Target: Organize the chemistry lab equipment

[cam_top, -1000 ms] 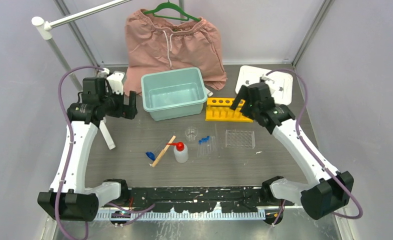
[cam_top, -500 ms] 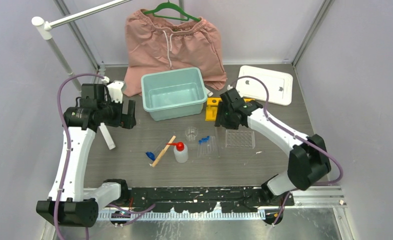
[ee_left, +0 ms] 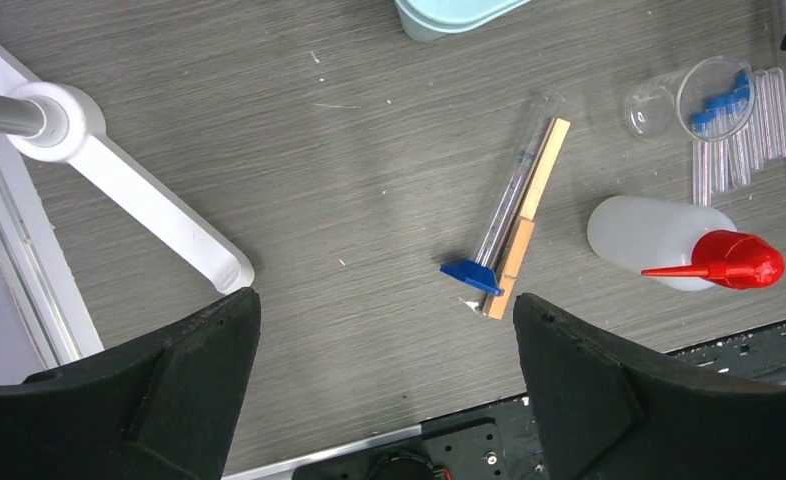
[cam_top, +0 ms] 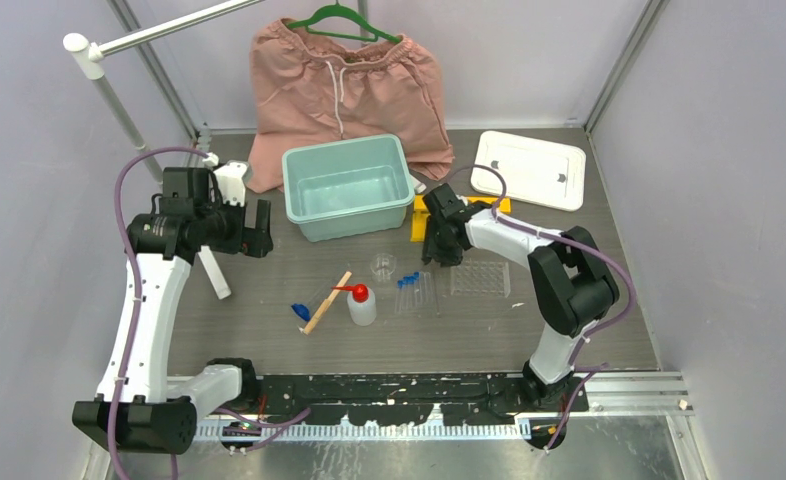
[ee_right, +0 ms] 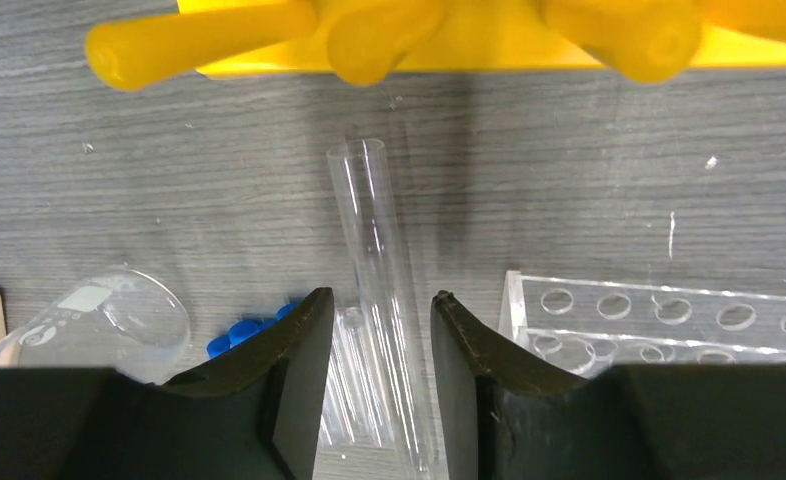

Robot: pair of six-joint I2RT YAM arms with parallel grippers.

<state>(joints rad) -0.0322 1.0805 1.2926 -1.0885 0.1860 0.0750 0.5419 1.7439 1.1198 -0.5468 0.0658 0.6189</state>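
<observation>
Closing on a bare, long clear uncapped tube point(ee_right: 374, 230) that lies flat is the main risk. It is round and slick, so it could roll or squirt out toward the small clear blue-capped tubes point(cam_top: 409, 290) and the tiny clear beaker point(ee_right: 109, 315) just beside it. Too hard a squeeze may crack it.

The right gripper point(ee_right: 384, 295) straddles the tube with jaws partly apart and a thin gap on each side, so no grip yet. The tube sits mid-surface, its open end pointing at the yellow plastic tube rack point(ee_right: 449, 45), with the clear plastic tube rack point(ee_right: 669, 310) just beside it. A tilted lift could knock either rack.

The left gripper point(ee_left: 381, 300) is wide apart and empty, hanging over the left side of the surface. Below it lie the wooden stick point(ee_left: 529, 225), the small blue piece point(ee_left: 471, 275) and the white red-nozzled squeeze bottle point(cam_top: 361, 305).

The surface is a grey wood-grain tabletop point(cam_top: 269, 330). A teal plastic bin point(cam_top: 349, 187) and pink shorts on a green hanger point(cam_top: 344, 85) sit toward the far edge, and a white lid point(cam_top: 529, 170) lies near the far right corner. Plain pale walls and metal frame posts enclose it all.
</observation>
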